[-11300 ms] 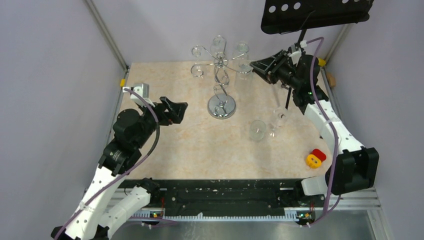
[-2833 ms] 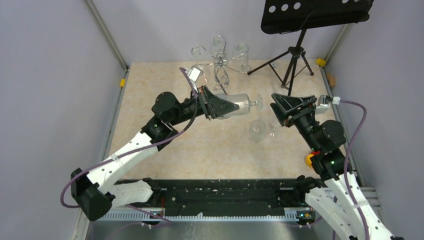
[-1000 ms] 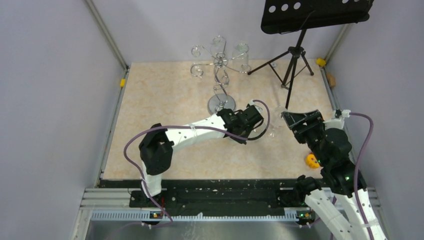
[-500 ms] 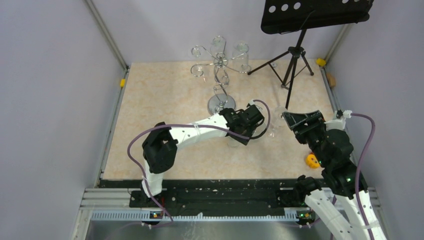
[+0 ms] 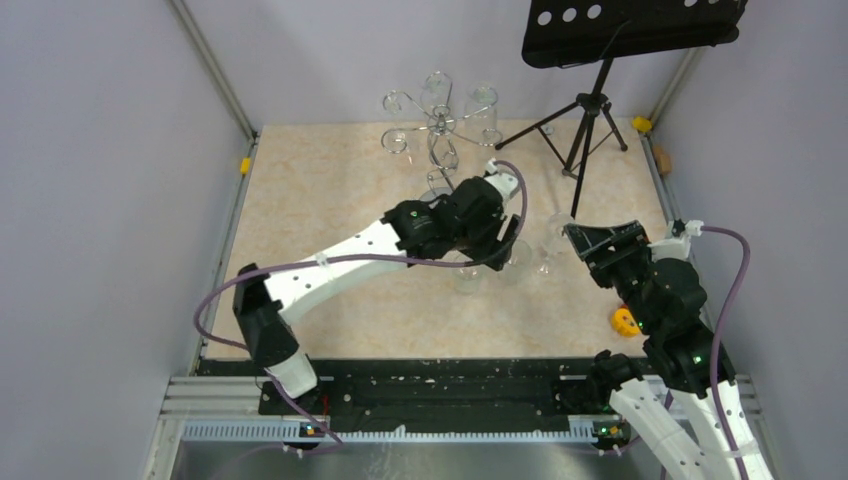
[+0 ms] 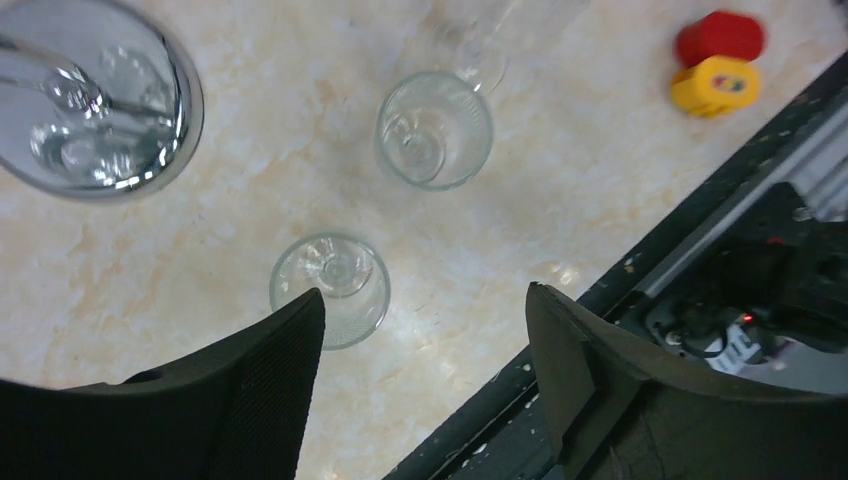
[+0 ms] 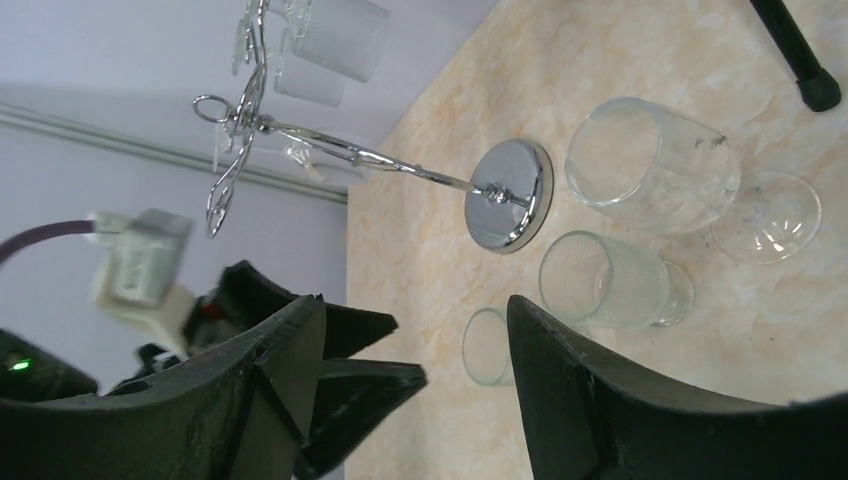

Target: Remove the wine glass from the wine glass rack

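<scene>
The chrome wine glass rack (image 5: 438, 125) stands at the back of the table with several glasses still hanging from its curled arms; its mirrored base (image 6: 95, 105) also shows in the left wrist view. Three wine glasses stand on the table: one (image 5: 470, 273) under my left gripper (image 5: 485, 235), one (image 5: 517, 258) beside it, one (image 5: 555, 235) further right. My left gripper (image 6: 425, 295) is open and empty, raised above the nearest glass (image 6: 335, 285). My right gripper (image 5: 600, 240) is open and empty, to the right of the glasses (image 7: 610, 280).
A black tripod music stand (image 5: 585, 115) stands at the back right. A red and yellow toy (image 5: 626, 320) lies near the right edge, also in the left wrist view (image 6: 718, 65). The table's black front rail (image 6: 620, 330) runs below my left gripper.
My left gripper carried a glass from the rack down to the table, let it go, and has now lifted up and back. The right arm has moved away from the rack.
</scene>
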You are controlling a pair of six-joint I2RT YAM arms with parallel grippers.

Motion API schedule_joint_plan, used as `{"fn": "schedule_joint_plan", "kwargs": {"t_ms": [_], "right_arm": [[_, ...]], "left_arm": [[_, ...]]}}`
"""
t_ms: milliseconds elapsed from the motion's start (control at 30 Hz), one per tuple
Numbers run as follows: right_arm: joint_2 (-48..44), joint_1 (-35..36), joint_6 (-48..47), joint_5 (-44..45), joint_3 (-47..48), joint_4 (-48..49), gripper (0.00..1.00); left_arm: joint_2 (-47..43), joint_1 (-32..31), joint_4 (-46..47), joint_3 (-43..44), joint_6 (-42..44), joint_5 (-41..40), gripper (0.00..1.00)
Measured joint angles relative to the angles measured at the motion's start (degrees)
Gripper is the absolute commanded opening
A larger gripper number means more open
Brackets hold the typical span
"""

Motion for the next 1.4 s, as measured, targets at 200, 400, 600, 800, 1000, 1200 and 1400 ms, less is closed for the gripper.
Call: {"fn": "schedule_joint_plan", "kwargs": {"t_ms": [200,400,600,800,1000,1200,1400], "right_arm": [[0.31,0.0,1.2,-2.8,0.0,2.19,0.68],[1.77,0.0,2.91,-5.42,-0.13,4.83,0.67],[1.95,0.0,3.96,-6.38,-0.13,6.14,0.67],[1.86,0.0,5.97,-8.37,-2.14,9.53,0.67],[1.88,0.0,7.26,-9.88,-3.48,11.41,0.67],[1.88,0.0,8.52,-11.89,-3.76,13.94,0.68],[1.99,0.02,9.38,-14.53,-5.11,17.88,0.68]], "left_arm": [[-10.67,1.7,5.81,-0.02,2.01,4.46,0.83],[-18.12,11.37,15.5,-0.04,-0.81,11.63,0.86],[-20.59,23.04,21.99,-0.13,-5.46,13.0,0.88],[-20.55,32.54,22.88,-0.22,-10.25,13.11,0.88],[-17.25,41.42,23.87,-0.07,-14.75,14.14,0.88],[-9.16,47.67,24.55,2.1,-18.05,19.56,0.83],[-2.58,50.77,25.73,3.48,-21.0,25.03,0.63]]}}
